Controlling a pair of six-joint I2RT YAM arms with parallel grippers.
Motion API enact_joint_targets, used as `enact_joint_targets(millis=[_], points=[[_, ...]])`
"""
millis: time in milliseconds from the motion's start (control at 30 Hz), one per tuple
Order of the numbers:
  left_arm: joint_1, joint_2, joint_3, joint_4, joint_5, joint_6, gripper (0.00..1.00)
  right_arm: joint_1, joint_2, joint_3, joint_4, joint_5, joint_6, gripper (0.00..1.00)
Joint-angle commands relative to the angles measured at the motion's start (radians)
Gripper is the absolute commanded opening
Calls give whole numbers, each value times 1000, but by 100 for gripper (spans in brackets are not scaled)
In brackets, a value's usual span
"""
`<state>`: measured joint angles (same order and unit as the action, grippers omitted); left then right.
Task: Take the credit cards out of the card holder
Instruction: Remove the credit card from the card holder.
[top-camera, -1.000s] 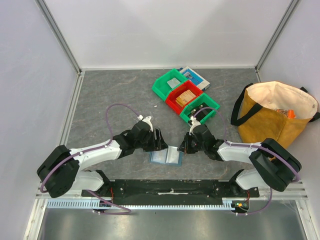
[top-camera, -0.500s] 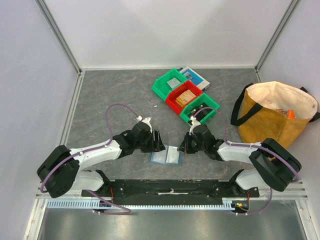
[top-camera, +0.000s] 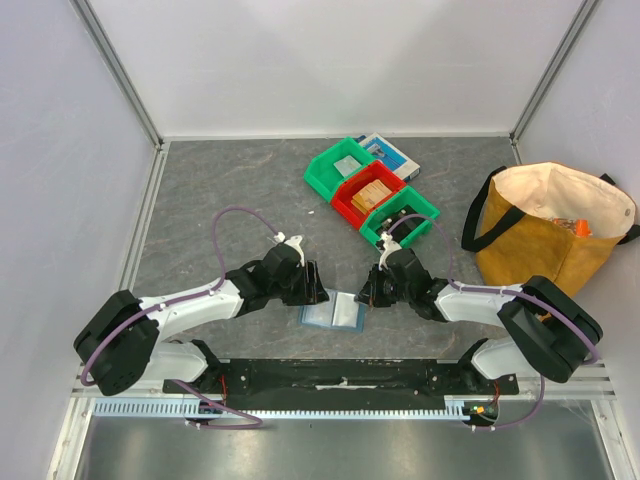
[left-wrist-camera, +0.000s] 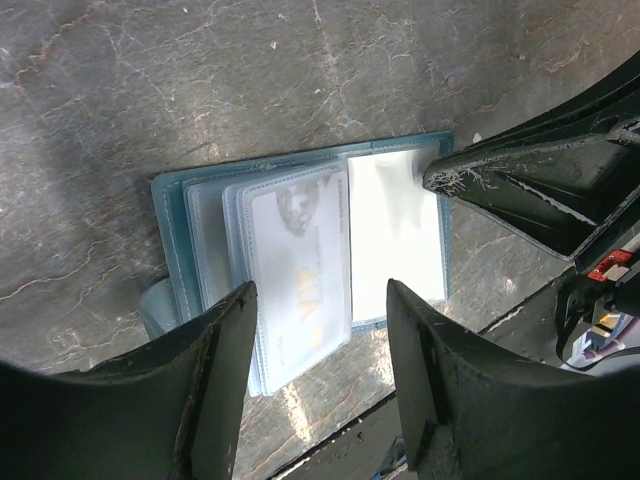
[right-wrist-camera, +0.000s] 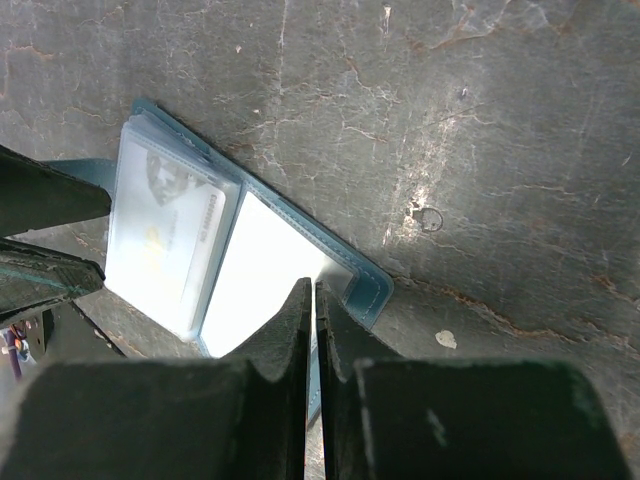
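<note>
We see the slate-blue soft bifold card holder (top-camera: 333, 314) lying open on the grey stone-look table (top-camera: 230, 200), at 6 o'clock near its front edge. Our left gripper (left-wrist-camera: 320, 292) hangs over it, jaws well apart, above a pale grey credit card (left-wrist-camera: 298, 262) in a clear sleeve. At the holder's 2 o'clock, our right gripper (right-wrist-camera: 309, 288) has its fingers pressed together, tips on the right half.

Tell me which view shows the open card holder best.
Left wrist: the holder lies open, almost whole, with a card visible inside. Right wrist loses its near edge behind the shut right pincer. Top view shows it tiny, details lost.
</note>
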<state>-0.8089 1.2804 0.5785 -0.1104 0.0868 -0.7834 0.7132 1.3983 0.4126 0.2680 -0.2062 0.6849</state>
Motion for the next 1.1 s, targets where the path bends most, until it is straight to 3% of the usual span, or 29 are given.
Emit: enact_joint_targets(millis=[0, 533, 900, 1067], points=[[-1, -3, 18, 29, 39, 32, 60, -3, 13, 8, -21, -7, -8, 10], [-27, 5, 44, 106, 145, -23, 56, -4, 14, 9, -7, -21, -10, 10], [-56, 22, 55, 172, 168, -47, 48, -3, -1, 0, 19, -32, -5, 10], [-58, 45, 60, 170, 166, -45, 48, -4, -47, -6, 36, -59, -11, 23]])
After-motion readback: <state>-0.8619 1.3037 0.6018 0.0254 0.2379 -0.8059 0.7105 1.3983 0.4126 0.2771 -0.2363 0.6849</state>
